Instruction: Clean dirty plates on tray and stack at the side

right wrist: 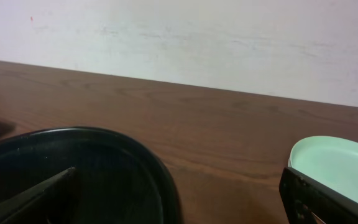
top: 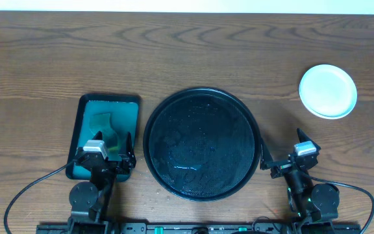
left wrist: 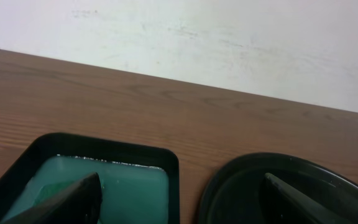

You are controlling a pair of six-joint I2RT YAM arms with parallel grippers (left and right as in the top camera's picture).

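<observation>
Two pincers here, both mine, both held up over the near edge of the brown wooden table [top: 187, 52]. My left pincer [top: 106, 151] is hanging with its fingers [left wrist: 73, 199] spread wide and gripping nothing. It's hovering over the near end of a small rectangular dark-teal tray [top: 127, 117], which is holding a crumpled dark green cloth-or-sponge thing [top: 104, 125]; honestly can't tell which.

My right pincer [top: 283, 148] is gaping wide too, nothing in it. One of its fingers [right wrist: 36, 199] is riding over the right rim of the big round glossy black tray [top: 200, 143], and the other is sitting over bare wood. Whether that first finger is actually touching the rim, I can't tell.

That black tray is lying between my two arms, just beside the teal one, and its floor is glistening like it's wet, with little specks all over.

Further out to the right, the stack of small round plates [top: 328, 91] is resting on the table, well apart from the black tray. It's showing white on top from overhead, with a pale mint edge peeking out along the near side, and my right wrist camera is catching the mint rim. I can't count how many are in the pile.

Past the far edge of the table, a plain white wall [left wrist: 229, 37] is filling the background.
</observation>
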